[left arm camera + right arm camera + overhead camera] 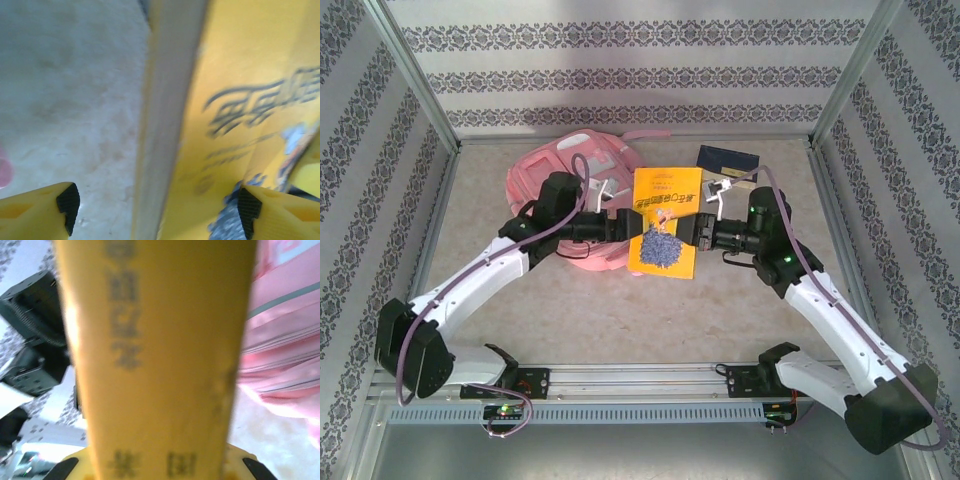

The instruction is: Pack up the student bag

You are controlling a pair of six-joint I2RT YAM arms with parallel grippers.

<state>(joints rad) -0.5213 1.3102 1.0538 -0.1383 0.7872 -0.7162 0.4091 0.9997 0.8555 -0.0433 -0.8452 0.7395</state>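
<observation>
The yellow book (665,215) is being clamped at its spine by the right fingers (252,469) and straddled by the wide-spread left fingers (67,205) in the wrist views, while overhead the student bag (535,178) is being seen back-left on the table (620,310).

Yellow book (665,215) held aloft, student bag (528,178) beside

Bench (620,320): beige, mottled top.
Lying on it:
1. Student bag (525,178): pink fabric, white-trimmed pockets, flat at rear left.
2. Dark blue flat item (727,158): rear right, near the back edge, well apart from the bag.
</observation>
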